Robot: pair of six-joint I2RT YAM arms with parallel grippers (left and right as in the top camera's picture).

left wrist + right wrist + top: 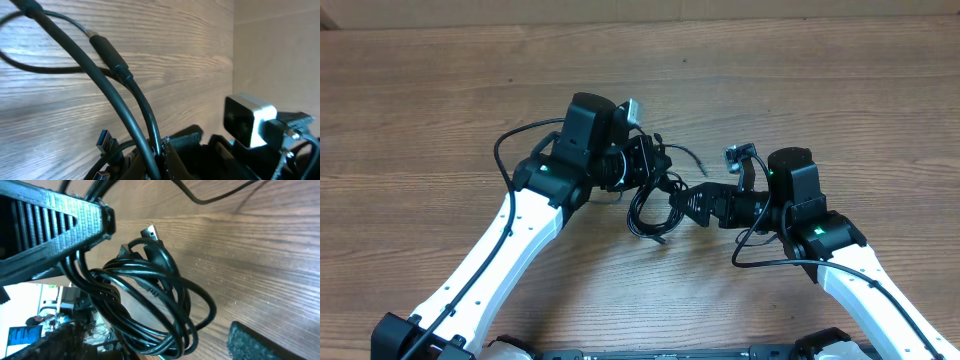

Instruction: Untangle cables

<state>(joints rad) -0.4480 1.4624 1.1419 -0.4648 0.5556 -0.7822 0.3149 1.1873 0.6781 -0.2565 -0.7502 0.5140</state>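
- A bare, light-brown wooden tabletop (440,90) fills the overhead view, with two robot tools meeting near its middle.
- The cables (655,205), thin black flexible cords with small plug tips, sit between the two tools as one bunched coil. It cannot be told whether the bottom of the coil touches the wood.
- The left gripper (648,165) is clamped tight on the upper part of the coil. In the right wrist view its ribbed black finger (60,225) pins several strands at once.
- The right gripper (685,205) stands wide apart and holds nothing. Its jaws are just beside the lower loops.
- The right wrist view shows the loops lying closely over one another. A silver plug tip (150,231) pokes out at the top of the coil.
- The left wrist view shows a blue-tongued plug (103,140) low down, beside the clamped strands.
- The step in hand appears to be this: the right tool takes a single strand while the left anchors the bunch.
- To do it well, close on one outer loop or one plug end only, never across the whole bundle.
- Draw that strand slowly away from the left tool, in the direction the loop unwinds.
- The likely risk is catching two strands together, which would tighten the tangle rather than free it.
- A plug tip may also snag inside a neighbouring loop, so lead with the plug end where possible.
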